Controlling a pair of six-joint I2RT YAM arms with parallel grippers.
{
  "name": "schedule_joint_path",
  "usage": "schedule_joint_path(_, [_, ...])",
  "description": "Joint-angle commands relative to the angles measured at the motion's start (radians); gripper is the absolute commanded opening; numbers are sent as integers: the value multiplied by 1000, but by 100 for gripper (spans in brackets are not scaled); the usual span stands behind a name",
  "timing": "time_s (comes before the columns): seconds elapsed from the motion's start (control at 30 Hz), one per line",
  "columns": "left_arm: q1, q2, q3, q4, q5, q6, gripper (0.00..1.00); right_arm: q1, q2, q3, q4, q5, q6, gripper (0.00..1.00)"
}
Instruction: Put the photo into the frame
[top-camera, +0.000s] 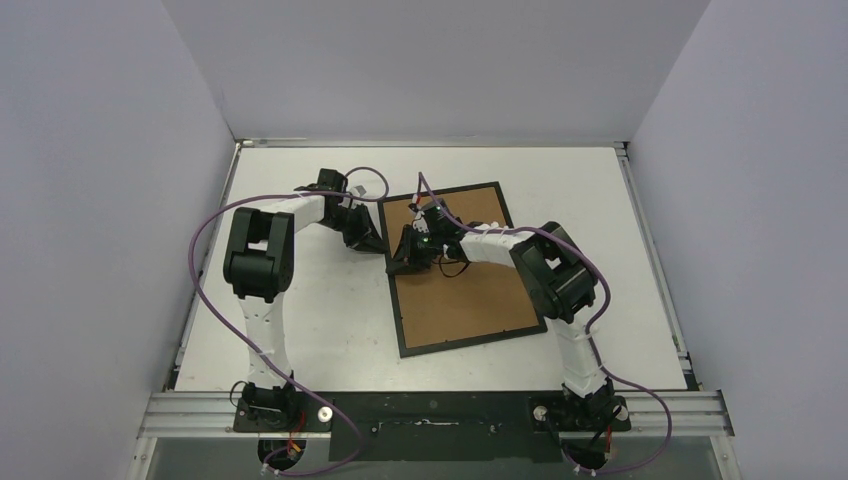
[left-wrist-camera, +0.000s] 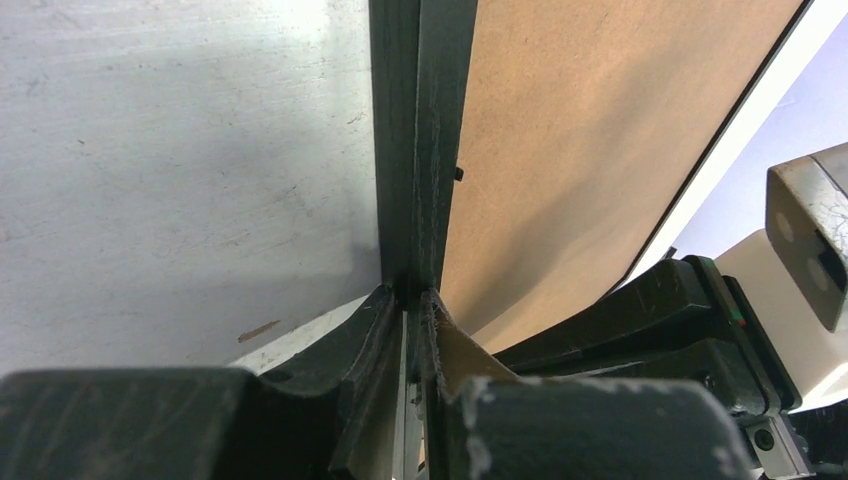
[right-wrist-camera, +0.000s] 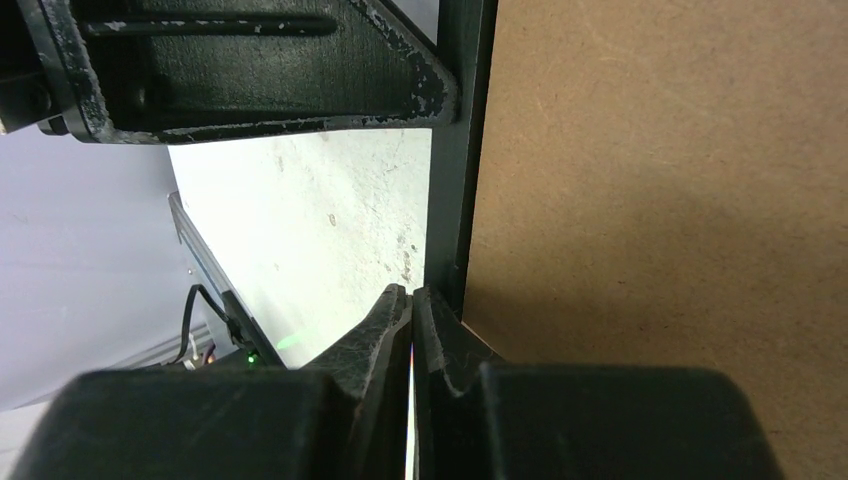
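Note:
The black frame (top-camera: 470, 343) lies flat in the middle of the table, back side up, with brown cardboard backing (top-camera: 465, 295) filling it. The photo is out of view. My left gripper (top-camera: 377, 243) sits at the upper part of the frame's left rail. In the left wrist view its jaws (left-wrist-camera: 417, 298) are shut on that black rail (left-wrist-camera: 420, 150), with the backing (left-wrist-camera: 580, 150) beside it. My right gripper (top-camera: 398, 268) is just below on the same rail. Its tips (right-wrist-camera: 411, 292) are shut and touch the rail (right-wrist-camera: 455, 180); only a thin pale slit shows between them.
White table (top-camera: 300, 320) is bounded by grey walls on three sides and a metal rail (top-camera: 430, 410) at the near edge. The two grippers are close together at the frame's left side. The left gripper's finger shows at the top left of the right wrist view.

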Motion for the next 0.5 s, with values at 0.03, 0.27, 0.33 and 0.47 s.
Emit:
schedule_joint_path(0.03, [-2, 50, -19, -92, -180, 67, 9, 2, 7, 3, -92, 81, -48, 0])
schedule_joint_path(0.27, [0, 49, -22, -94, -185, 69, 8, -2, 17, -8, -131, 99, -71, 0])
schedule_joint_path(0.33, [2, 51, -21, -95, -186, 69, 8, -9, 11, -21, -153, 112, -86, 0])
schedule_joint_path(0.47, [7, 54, -22, -93, -185, 69, 8, -35, 1, -54, -147, 128, -88, 0])
